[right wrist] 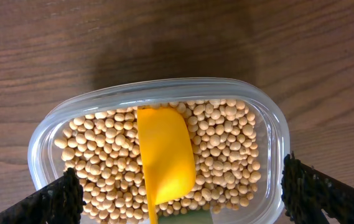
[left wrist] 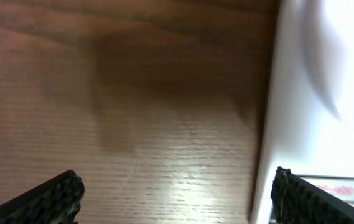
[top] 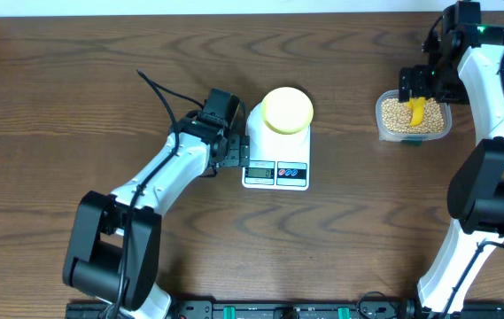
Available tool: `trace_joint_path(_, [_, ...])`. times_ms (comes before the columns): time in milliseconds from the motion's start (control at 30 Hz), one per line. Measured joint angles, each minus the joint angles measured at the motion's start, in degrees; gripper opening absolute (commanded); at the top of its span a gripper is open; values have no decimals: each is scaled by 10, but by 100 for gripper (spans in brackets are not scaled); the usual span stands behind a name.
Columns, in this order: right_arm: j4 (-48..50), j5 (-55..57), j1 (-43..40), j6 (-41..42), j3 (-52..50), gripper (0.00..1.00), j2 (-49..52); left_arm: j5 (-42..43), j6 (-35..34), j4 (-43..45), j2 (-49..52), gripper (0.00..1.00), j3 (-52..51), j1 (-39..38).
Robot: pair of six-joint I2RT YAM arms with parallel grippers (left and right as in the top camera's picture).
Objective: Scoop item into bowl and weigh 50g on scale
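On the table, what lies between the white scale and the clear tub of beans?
Nothing. In the overhead view only bare wooden table separates the scale from the tub holding the beans.

Bright even light, soft shadows, left wrist view blurred close-up

The dark brown wooden table [top: 74,89] before me carries a white rectangular digital scale [top: 275,173] mid-table and a clear plastic tub [top: 443,127] to my right.
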Motion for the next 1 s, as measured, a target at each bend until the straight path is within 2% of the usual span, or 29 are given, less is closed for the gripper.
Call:
trace_joint_path(333, [0, 0, 0, 0, 0, 99, 0, 52, -14, -1, 19, 98, 0, 76])
trace_joint_path(1000, [0, 0, 0, 0, 0, 99, 0, 68, -14, 0, 19, 98, 0, 78])
